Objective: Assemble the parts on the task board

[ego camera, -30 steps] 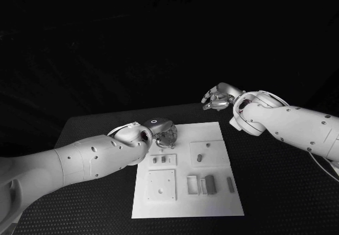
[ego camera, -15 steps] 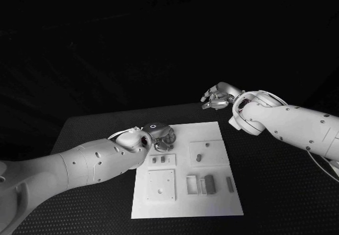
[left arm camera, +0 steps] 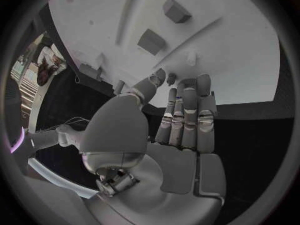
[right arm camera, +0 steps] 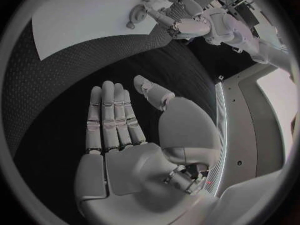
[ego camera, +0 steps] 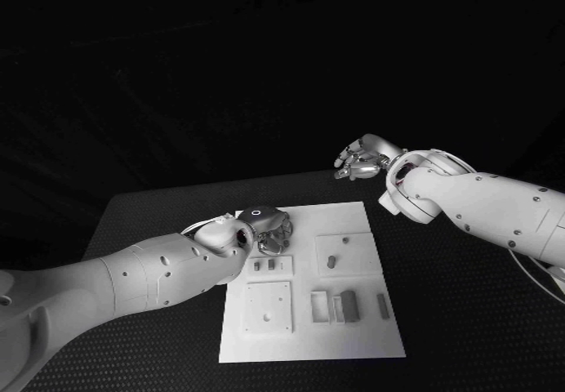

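The white task board (ego camera: pixel 353 216) lies in the middle of the black table. Grey parts sit on it: two small blocks (ego camera: pixel 265 264) in a raised plate, two pieces on the right-hand plate, and longer bars (ego camera: pixel 349 308) near the front. My left hand (ego camera: pixel 269 227) hovers over the board's far left corner, its fingers (left arm camera: pixel 187 115) stretched out side by side with nothing in them. A small grey peg (left arm camera: pixel 170 78) stands on the board (left arm camera: pixel 237 60) just beyond the thumb tip. My right hand (ego camera: pixel 362 159) is raised beyond the board's far right corner, its palm (right arm camera: pixel 134 155) bare and fingers straight.
A square plate (ego camera: pixel 269 308) with a hole sits at the board's front left. Black table (ego camera: pixel 471 310) surrounds the board on all sides. The right wrist view shows the left hand (right arm camera: pixel 187 20) over the board (right arm camera: pixel 81 15).
My left forearm has dropped and drawn back slightly, while the hand stays over the board's far left corner. The right hand has barely shifted.
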